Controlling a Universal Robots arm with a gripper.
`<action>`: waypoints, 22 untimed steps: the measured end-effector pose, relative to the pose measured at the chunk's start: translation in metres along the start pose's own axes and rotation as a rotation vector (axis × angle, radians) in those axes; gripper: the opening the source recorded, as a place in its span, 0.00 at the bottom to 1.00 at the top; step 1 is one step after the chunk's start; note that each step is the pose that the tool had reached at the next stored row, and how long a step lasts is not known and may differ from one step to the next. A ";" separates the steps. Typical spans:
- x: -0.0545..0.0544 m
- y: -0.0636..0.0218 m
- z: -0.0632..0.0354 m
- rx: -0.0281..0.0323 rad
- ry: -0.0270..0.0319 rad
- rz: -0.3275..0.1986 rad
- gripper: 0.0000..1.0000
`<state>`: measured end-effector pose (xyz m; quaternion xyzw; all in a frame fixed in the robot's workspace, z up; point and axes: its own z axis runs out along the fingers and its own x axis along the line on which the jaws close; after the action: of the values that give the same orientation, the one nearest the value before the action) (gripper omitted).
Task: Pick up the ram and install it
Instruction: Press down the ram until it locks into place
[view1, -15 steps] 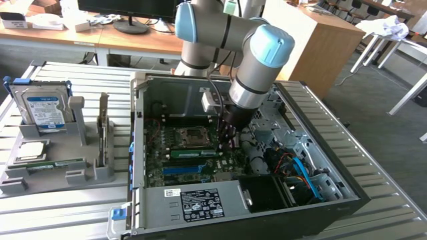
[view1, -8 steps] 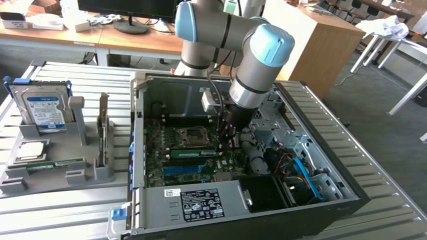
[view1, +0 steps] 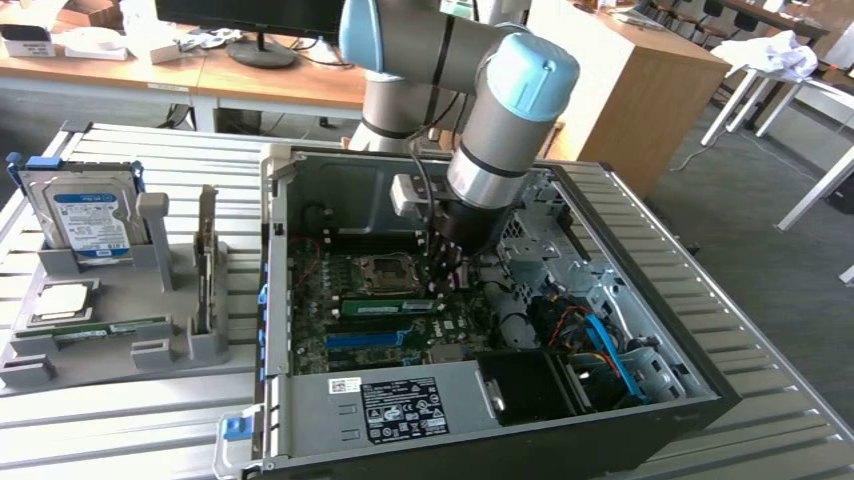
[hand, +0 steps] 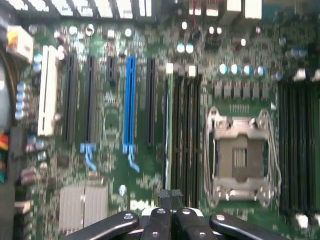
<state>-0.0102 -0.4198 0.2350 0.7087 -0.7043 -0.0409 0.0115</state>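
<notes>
gripper (hand: 172, 212): you had it closed above the ram (view1: 387, 306) seated in the motherboard (hand: 110, 120) slot
risk: pressing off-centre could have left one end unlatched

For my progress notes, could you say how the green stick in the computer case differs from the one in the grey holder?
The ram sits on the motherboard under the shut gripper; the holder stick rests in the grey holder outside the case. The ram neighbours a blue slot; the holder stick neighbours a hard drive. Both are long, narrow, green.
</notes>
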 end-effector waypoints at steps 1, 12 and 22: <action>0.000 0.0048 0.0003 0.0002 0.0001 0.000 0.10; 0.000 0.0544 0.0045 0.0021 -0.0002 0.000 0.10; 0.000 0.0852 0.0142 0.0024 -0.0002 0.000 0.10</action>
<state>-0.0962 -0.4198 0.2271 0.7087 -0.7043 -0.0401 0.0106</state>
